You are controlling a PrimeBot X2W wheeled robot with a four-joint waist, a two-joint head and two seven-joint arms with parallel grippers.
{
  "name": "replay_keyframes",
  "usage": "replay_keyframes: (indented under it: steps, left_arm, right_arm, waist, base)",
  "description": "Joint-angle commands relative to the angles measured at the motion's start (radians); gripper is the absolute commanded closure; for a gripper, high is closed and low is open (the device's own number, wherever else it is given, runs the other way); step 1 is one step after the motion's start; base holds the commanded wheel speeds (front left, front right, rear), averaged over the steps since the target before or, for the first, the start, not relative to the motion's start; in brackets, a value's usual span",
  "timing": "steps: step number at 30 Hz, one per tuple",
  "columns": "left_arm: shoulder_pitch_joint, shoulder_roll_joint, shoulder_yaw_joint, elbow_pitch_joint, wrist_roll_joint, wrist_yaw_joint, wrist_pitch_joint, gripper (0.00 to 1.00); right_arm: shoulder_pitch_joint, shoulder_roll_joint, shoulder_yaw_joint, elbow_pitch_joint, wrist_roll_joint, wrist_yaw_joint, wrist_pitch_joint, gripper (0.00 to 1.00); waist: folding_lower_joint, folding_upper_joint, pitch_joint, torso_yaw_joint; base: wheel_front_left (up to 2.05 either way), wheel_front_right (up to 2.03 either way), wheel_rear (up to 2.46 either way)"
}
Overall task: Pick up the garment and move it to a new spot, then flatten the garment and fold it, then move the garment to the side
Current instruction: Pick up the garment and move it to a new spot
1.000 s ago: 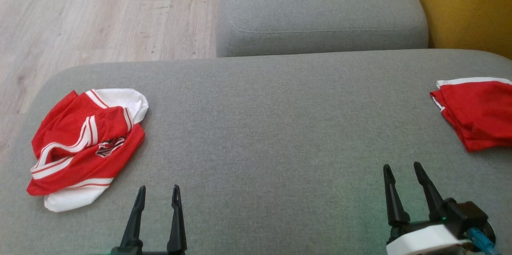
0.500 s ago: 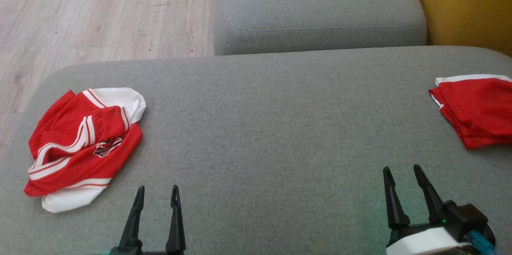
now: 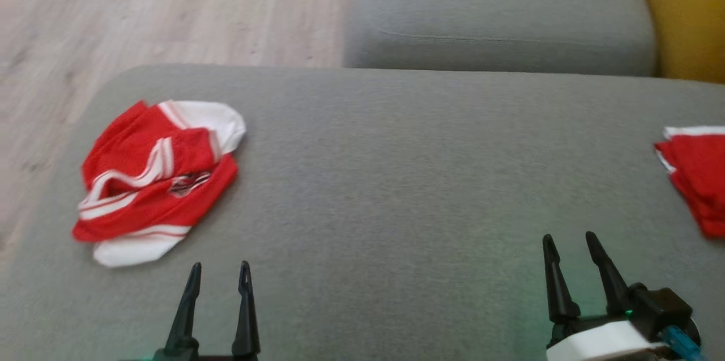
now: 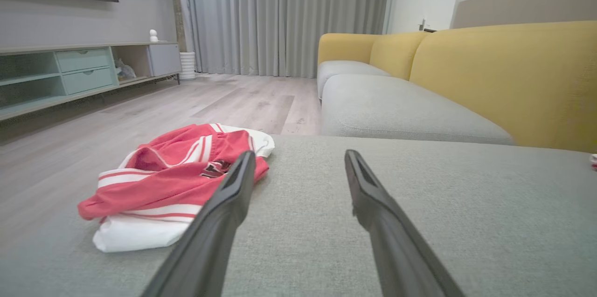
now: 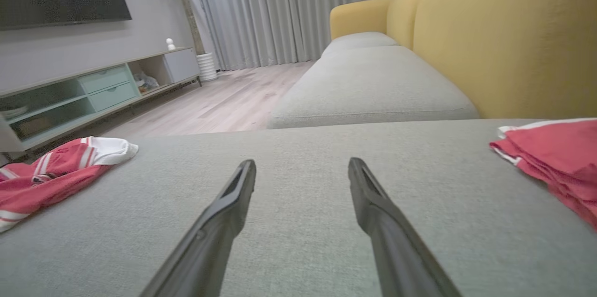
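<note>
Both grippers are released: my left gripper [image 3: 220,266] at the bottom left of the head frame and my right gripper [image 3: 568,236] at the bottom right, fingers spread, nothing between them, each over the bare grey cushion [image 3: 396,179]. The garment [image 3: 158,179] lies in a crumpled heap in the left part of the frame, close to the cushion's left edge. It is red cloth with white stripes, a white panel sticks out at its top right and another at its bottom, and a small dark patch sits near its middle. In the left wrist frame it lies centre left, near my left gripper and apart from it. A folded red piece [image 3: 699,177] lies at the right edge, well apart. Against a second ago the whole head picture has swung and blurred: the garment shows further right and higher, the folded red piece is cut off more by the right edge. That is my camera turning; the heap's shape is unchanged, and both grippers keep their corners and their spread
</note>
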Motion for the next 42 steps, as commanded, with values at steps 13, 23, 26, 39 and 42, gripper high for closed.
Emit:
replay_keyframes:
  steps: [13,23,26,39,42]
  left_arm:
    - [-0.042,-0.004,0.051,-0.037,0.019,-0.008,-0.005,0.00]
    - [-0.063,-0.004,0.089,-0.051,0.040,-0.023,-0.005,0.00]
    - [-0.134,0.006,0.120,-0.081,0.052,-0.033,-0.005,0.00]
    - [-0.738,0.121,0.228,0.384,0.006,-0.124,0.194,0.00]
    - [-0.855,0.141,0.242,0.559,-0.039,-0.160,0.311,0.00]
  right_arm:
    - [-0.039,-0.005,0.036,-0.046,0.002,-0.001,-0.011,0.00]
    - [-0.035,-0.005,0.034,-0.049,-0.032,-0.001,-0.011,0.00]
    - [-0.052,-0.020,0.032,-0.058,-0.054,-0.001,-0.011,0.00]
    - [-0.168,-0.207,0.059,-0.105,-0.092,-0.001,-0.011,0.00]
    - [-0.191,-0.233,0.085,-0.108,-0.090,-0.001,-0.011,0.00]
  waist:
    - [0.0000,-0.0001,0.015,0.258]
    - [0.0000,-0.0001,0.046,0.359]
    - [0.0000,-0.0001,0.102,0.347]
    - [0.0000,-0.0001,0.356,0.223]
    - [0.0000,-0.0001,0.397,0.188]
  base:
    - [0.00,0.00,0.00]
    - [0.00,0.00,0.00]
    - [0.00,0.00,0.00]
    - [0.00,0.00,0.00]
    - [0.00,0.00,0.00]
